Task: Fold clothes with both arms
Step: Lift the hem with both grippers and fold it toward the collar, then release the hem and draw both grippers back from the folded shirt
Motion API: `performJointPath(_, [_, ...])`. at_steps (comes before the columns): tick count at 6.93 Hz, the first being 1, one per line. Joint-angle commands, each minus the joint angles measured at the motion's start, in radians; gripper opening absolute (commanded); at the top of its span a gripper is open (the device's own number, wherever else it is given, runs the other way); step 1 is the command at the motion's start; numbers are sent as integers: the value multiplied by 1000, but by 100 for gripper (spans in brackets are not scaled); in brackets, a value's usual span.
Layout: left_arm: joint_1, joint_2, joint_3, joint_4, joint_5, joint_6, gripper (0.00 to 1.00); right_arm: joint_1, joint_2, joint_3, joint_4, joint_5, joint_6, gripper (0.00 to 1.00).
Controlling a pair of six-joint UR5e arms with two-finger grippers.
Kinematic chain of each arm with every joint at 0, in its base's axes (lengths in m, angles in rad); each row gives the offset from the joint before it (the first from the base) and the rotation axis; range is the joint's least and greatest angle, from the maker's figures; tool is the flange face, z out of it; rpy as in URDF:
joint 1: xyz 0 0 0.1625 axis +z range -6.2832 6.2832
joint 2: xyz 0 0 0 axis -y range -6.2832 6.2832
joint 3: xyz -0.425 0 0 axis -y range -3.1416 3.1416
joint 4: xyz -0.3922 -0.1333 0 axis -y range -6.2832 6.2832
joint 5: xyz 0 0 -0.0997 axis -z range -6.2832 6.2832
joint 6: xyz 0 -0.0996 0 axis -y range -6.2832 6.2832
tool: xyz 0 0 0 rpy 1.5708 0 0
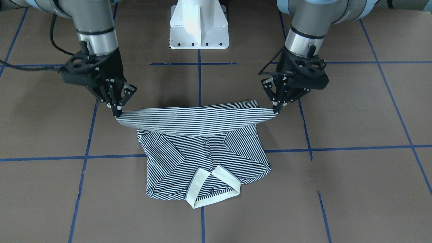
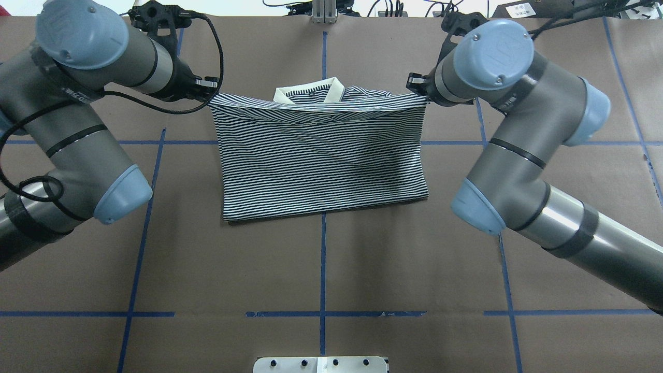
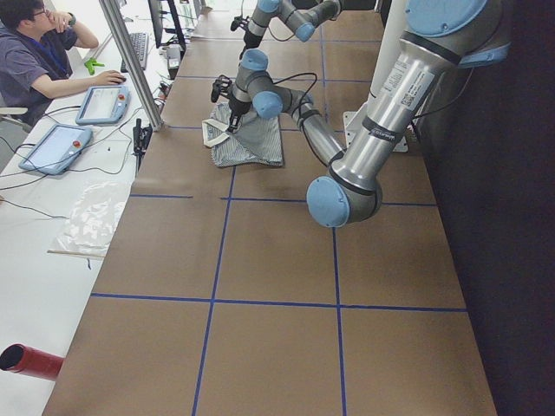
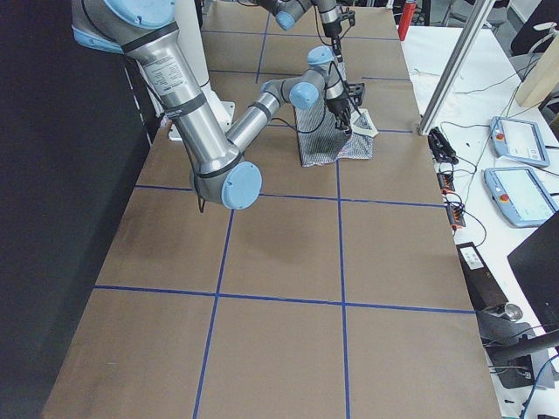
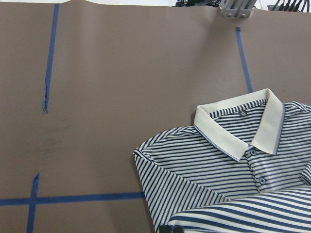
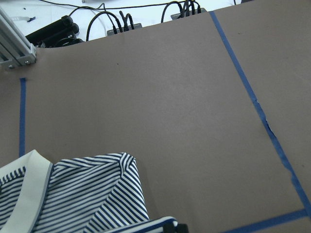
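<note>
Striped knit, front-facing view: the polo shirt (image 1: 206, 155) is lying on the brown table cover (image 1: 354, 189), sleeves folded in, cream collar (image 1: 216, 184) pointing away from the white base (image 1: 199, 25).
Lifted edge, front-facing view: the hem (image 1: 199, 119) is hanging above the table, stretched taut between the two tools.
Tools, front-facing view: the left gripper (image 1: 277, 108) is pinching one hem corner, fingers narrowed on the cloth; the right gripper (image 1: 117, 113) is doing likewise on the other corner.
Overhead view: the lifted lower half is covering most of the shirt; its held edge is sitting just short of the collar, with the fold crease lying on the robot's side.
Left side view: the shirt is showing small, draping from the near arm's tool; an operator (image 3: 39, 52) is sitting at the desk beside the table.
Right side view: the same drape is showing, too small for detail.
Left wrist view: collar and buttons (image 5: 252, 152) are lying flat below; held stripes are crossing the bottom edge.
Right wrist view: one shoulder of the shirt is lying below; the held hem is just showing at the bottom.
Step in hand: likely the bottom-to-top half fold, hem aloft and not yet laid.
Next move: probably calling for both arms lowering evenly and keeping tension, so the hem is landing square near the collar before the fingers are opening.
Containers: none showing in any view; the shirt is lying straight on the table cover.
</note>
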Motion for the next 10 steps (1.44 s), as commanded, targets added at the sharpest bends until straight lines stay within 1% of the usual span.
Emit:
performJointPath(1, [-3, -52, 184, -97, 48, 5, 0, 7, 120, -291, 175, -1, -4, 0])
performJointPath(2, [-2, -64, 247, -136, 50, 5, 0, 7, 128, -369, 257, -1, -4, 0])
performJointPath(3, [6, -63, 313, -197, 50, 5, 0, 5, 133, -396, 261, -1, -7, 0])
performJointPath(4, [29, -57, 352, -240, 62, 3, 0, 2, 133, -410, 261, 0, -9, 0])
performJointPath(5, [47, -54, 354, -245, 76, 2, 0, -1, 131, -413, 261, 0, -10, 0])
performJointPath(6, [49, -49, 348, -248, 76, 3, 80, -11, 128, -416, 261, -4, -28, 75])
performJointPath(7, [49, -48, 328, -257, 76, 2, 100, -14, 130, -410, 262, -9, -82, 100])
performJointPath(8, [51, 9, 209, -256, 64, 3, 100, 13, 130, -373, 261, 17, -139, 100])
performJointPath(9, [55, 70, 100, -256, 6, 24, 100, 65, 119, -355, 261, 145, -209, 100])
performJointPath(10, [92, 115, 32, -260, -10, 13, 100, 99, 89, -327, 267, 210, -289, 100])
